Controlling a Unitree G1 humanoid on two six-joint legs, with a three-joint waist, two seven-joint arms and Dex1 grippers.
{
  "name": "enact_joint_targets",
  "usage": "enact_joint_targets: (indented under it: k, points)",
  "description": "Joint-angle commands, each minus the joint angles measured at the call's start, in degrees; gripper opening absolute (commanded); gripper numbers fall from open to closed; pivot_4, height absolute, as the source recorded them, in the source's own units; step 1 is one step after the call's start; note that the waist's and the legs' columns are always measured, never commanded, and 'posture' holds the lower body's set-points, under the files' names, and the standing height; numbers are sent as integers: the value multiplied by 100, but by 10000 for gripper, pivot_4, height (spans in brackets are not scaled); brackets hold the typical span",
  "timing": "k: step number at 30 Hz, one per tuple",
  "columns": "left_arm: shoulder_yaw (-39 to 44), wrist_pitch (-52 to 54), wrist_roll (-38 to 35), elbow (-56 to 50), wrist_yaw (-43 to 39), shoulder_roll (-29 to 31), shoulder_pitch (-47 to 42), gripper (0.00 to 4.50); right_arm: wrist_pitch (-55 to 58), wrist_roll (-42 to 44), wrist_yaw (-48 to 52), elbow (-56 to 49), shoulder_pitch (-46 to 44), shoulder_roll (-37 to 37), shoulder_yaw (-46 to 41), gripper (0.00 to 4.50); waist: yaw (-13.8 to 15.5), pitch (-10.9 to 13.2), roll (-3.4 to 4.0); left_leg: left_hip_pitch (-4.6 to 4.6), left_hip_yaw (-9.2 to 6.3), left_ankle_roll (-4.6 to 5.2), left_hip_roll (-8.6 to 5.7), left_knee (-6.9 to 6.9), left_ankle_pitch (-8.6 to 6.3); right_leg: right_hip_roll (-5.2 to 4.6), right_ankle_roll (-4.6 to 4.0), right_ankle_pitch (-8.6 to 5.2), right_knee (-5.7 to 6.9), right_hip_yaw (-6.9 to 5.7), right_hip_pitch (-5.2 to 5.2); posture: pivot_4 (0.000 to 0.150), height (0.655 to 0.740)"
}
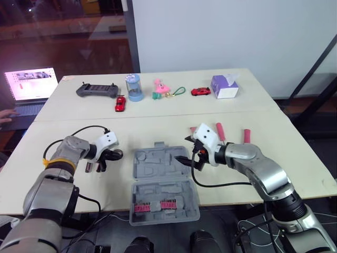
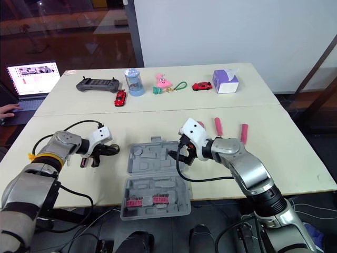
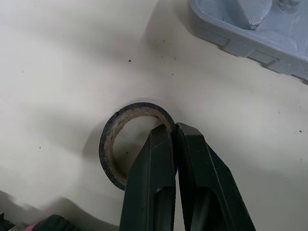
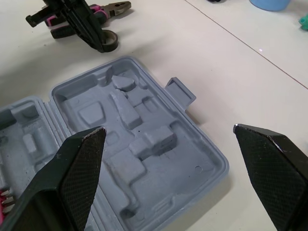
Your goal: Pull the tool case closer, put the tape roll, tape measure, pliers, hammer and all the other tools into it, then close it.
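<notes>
Now left pincer (image 3: 174, 128) pinches the tape roll (image 3: 108, 144) beside the tool case (image 3: 250, 33).

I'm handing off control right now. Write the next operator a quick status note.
Left end effector: shut on the rim of the tape roll, left of the case.
Right end effector: open, over the case's far half.
Case: open, at the table's front edge, with only two pink strips in its near half.
Pliers: on the table beside the roll.
Three pink-handled tools: right of the case.
Done: case is close.
Left: load every tool, then shut the case.
</notes>
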Motion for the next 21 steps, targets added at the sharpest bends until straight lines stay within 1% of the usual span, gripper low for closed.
enact_joint_targets:
  k: [1,4,7,11,16,21]
  points:
    - [166,-8,-101,-40,-342,124,-312,678,-104,-27,-48,-66,-129,77,-164,45000,-1,1,-2,-1,0,0,0,0,0,0,0,0,0,0,-1,1500,7400]
    - [281,40,-273,-136,-828,88,-574,678,-113,-36,-94,-69,-114,91,-167,45000,5,3,-5,-9,0,0,0,3,0,0,0,0,0,-1,-5,1500,7400]
    - [337,143,-412,-254,-1380,-92,-823,678,-126,-57,-155,-49,-104,127,-163,45000,7,3,-6,-11,0,0,0,7,0,0,0,0,0,-1,-5,1500,7400]
    - [269,206,-424,-351,-1759,-308,-923,678,-137,-79,-218,-35,-98,182,-151,45000,-4,3,-6,-11,0,0,-1,7,0,-1,0,0,0,-1,-4,1500,7400]
    - [19,-24,-190,-290,-1770,-569,-882,678,-113,-127,-324,-87,-28,272,-160,45000,-43,3,-6,-10,0,0,1,3,0,1,0,0,1,0,-10,1500,7400]
    - [-109,-244,-17,-190,-1585,-663,-820,678,-38,-109,-422,-226,95,272,-223,45000,-14,3,-6,-12,0,0,0,5,0,1,0,0,0,0,-10,1500,7400]
